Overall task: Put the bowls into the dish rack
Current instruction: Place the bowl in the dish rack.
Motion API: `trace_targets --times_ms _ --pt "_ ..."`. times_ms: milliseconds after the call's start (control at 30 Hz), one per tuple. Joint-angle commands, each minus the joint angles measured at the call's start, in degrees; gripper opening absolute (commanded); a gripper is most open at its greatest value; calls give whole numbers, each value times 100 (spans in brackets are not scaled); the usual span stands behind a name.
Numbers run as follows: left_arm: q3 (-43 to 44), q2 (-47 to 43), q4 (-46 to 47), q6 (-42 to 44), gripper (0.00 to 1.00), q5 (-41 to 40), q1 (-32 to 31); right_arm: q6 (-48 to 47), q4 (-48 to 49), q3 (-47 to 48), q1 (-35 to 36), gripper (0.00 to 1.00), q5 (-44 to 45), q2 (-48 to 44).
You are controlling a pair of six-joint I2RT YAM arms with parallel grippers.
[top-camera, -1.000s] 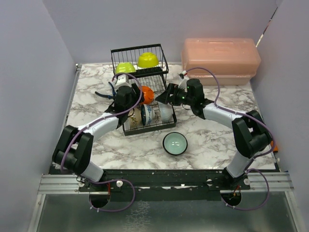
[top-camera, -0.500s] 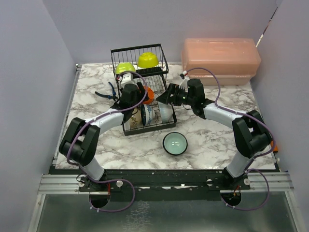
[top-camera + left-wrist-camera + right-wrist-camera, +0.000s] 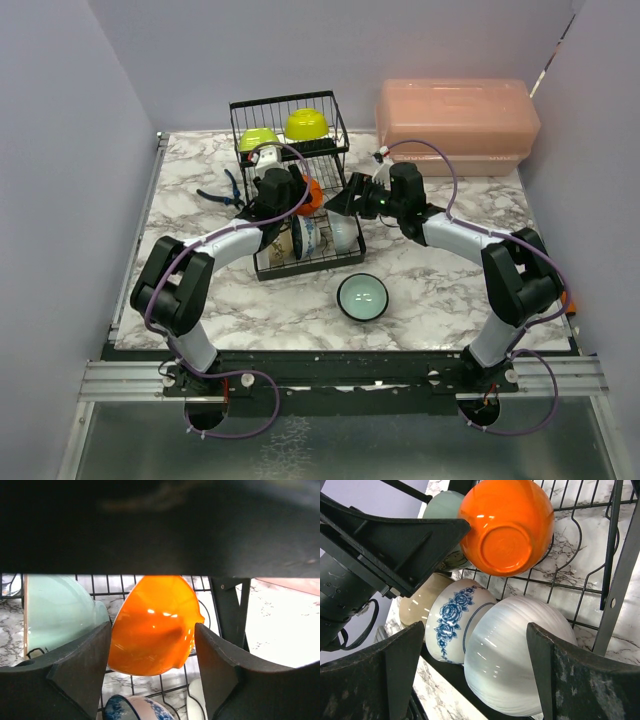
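Left hand [image 3: 152, 632] open around the orange bowl [image 3: 157, 607]

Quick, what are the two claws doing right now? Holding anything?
Left gripper: jaws either side of the orange bowl; whether it grips cannot be told.
Right gripper: open, holding nothing.

Small bowl [image 3: 507, 527]: orange
Flower bowl [image 3: 451, 625]: white with blue flowers
Round bowl [image 3: 512, 652]: white
Back bowl [image 3: 417, 605]: light brown
Table bowl [image 3: 362, 297]: pale teal inside, dark rim
Top bowls [image 3: 307, 124]: yellow-green
Rack [image 3: 611, 545]: black
Box [image 3: 455, 125]: pink
Table [image 3: 440, 290]: white with grey swirls
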Motion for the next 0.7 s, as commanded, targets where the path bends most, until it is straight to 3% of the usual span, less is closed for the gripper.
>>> trace_targets --times_ms 0,400,667 --pt "-30 7 241 -356 67 605 -154 -134 -155 117 -12 87 -196 40" --pt "-197 -61 327 -326 66 651 -180 -195 -224 988 -13 78 -517 1003" --pt "-196 -10 262 -56 62 843 -178 -82 -105 1335 -13 63 -792 1580"
